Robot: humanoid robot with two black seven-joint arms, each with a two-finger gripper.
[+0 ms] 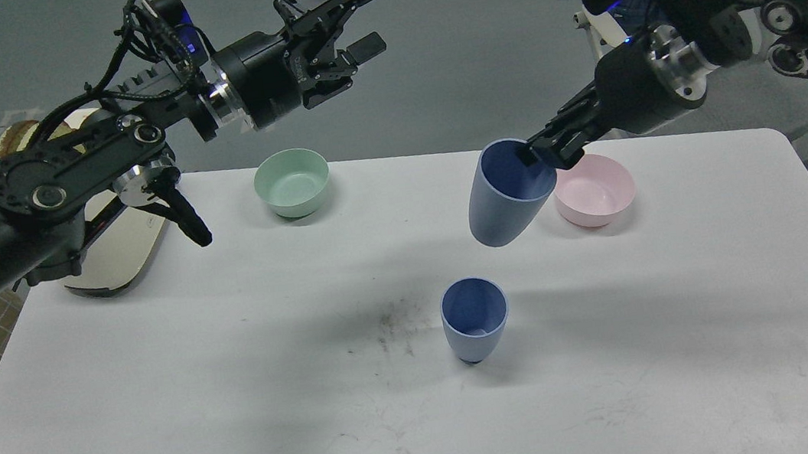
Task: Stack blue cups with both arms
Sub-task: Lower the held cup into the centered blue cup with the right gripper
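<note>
Blue cup (510, 194) hangs tilted, pinched at its rim by the right gripper (545, 152). Second cup (474, 319) stands upright on the table (164, 411), below and slightly left of it. Left gripper (363, 20), fingers spread, empty, well apart.

White table (164, 411), rounded corners, surface scuffed with a dark smudge near centre. Standing on it: one blue cup (475, 320), upright, just right of the smudge; mint-green bowl (292, 183) near the far edge, left of centre; pink bowl (596, 190) toward the far right. A shiny tray-like object (118, 250) overlaps the far left edge.
</note>
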